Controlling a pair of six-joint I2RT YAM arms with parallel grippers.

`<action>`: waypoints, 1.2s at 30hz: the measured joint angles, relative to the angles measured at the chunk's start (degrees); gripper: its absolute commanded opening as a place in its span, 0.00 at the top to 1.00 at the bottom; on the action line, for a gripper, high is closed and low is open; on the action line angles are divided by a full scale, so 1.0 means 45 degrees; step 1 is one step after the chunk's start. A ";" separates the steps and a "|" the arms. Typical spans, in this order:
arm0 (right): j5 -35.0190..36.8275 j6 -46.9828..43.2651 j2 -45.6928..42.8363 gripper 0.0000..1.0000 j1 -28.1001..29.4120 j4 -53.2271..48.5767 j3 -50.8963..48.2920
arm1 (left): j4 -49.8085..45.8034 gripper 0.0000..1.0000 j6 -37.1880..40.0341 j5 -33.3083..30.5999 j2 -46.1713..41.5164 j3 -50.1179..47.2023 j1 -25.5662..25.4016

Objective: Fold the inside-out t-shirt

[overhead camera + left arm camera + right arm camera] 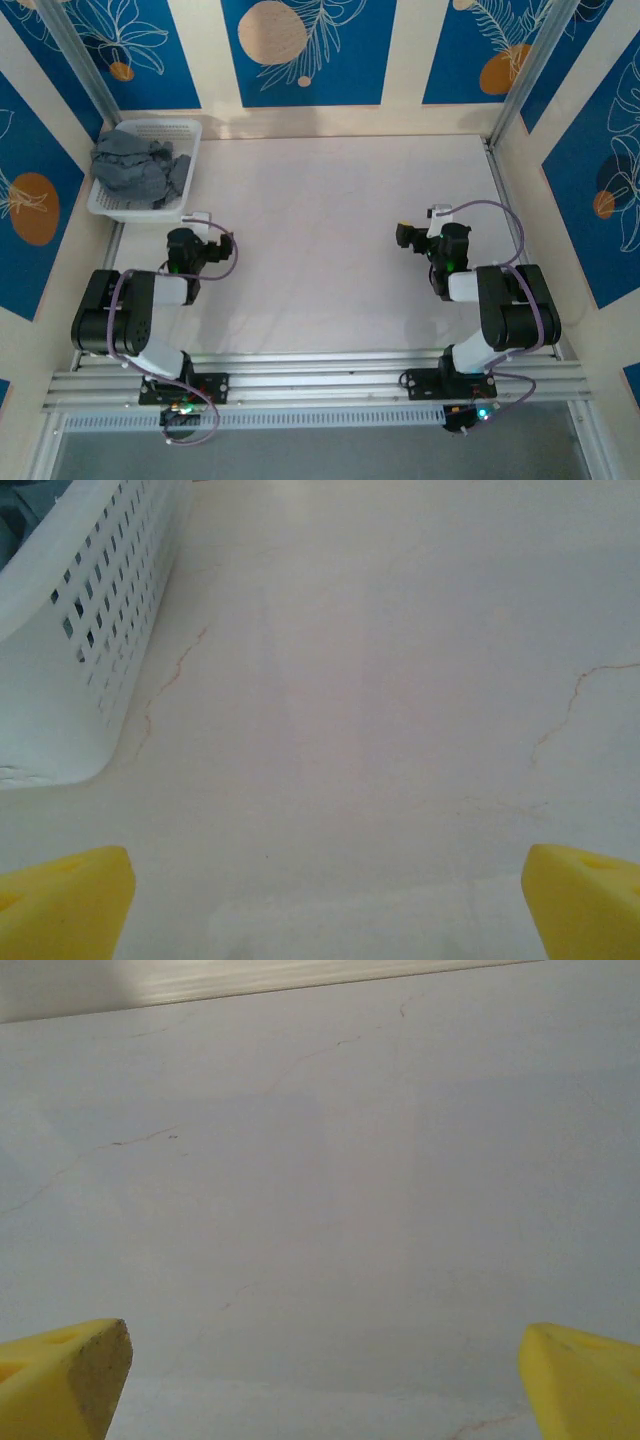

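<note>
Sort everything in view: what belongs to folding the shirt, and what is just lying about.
For the job:
inside-out t-shirt, crumpled in the white basket
left tool, open
right tool, open
table, to fold on

Lying about:
white basket, merely holding the shirt
blue patterned wall panels

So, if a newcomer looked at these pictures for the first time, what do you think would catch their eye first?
Probably the crumpled grey t-shirt, heaped in the white basket at the far left corner of the pale table. Next come the blue wall panels with orange discs and leaf drawings all around. The left gripper and right gripper both stand open with yellow fingers above bare tabletop.
</note>
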 measured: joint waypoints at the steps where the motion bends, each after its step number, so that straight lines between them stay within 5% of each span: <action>1: 0.0000 0.0000 0.0000 0.01 0.0000 0.0000 0.0000 | 0.0000 0.01 0.0000 0.0000 0.0000 0.0000 0.0000; 21: -0.0578 0.0180 -0.0427 0.01 -0.0534 -0.0180 -0.0112 | 0.0005 0.01 0.0000 0.0039 0.0000 0.0000 0.0000; 26: -0.0019 0.0894 -0.4119 0.01 -0.0112 -0.3381 0.0282 | -0.0695 0.01 -0.0112 -0.0612 -0.0631 0.0024 -0.0039; 30: -0.0097 0.2992 -0.6620 0.01 0.0301 -0.6703 0.2016 | -0.3478 0.01 -0.0826 -0.1695 -0.2817 0.0860 -0.0146; 36: -0.2327 0.4299 -0.5445 0.01 0.2633 -1.2196 0.6771 | -0.9049 0.01 -0.2997 -0.3104 -0.4017 0.6169 -0.0102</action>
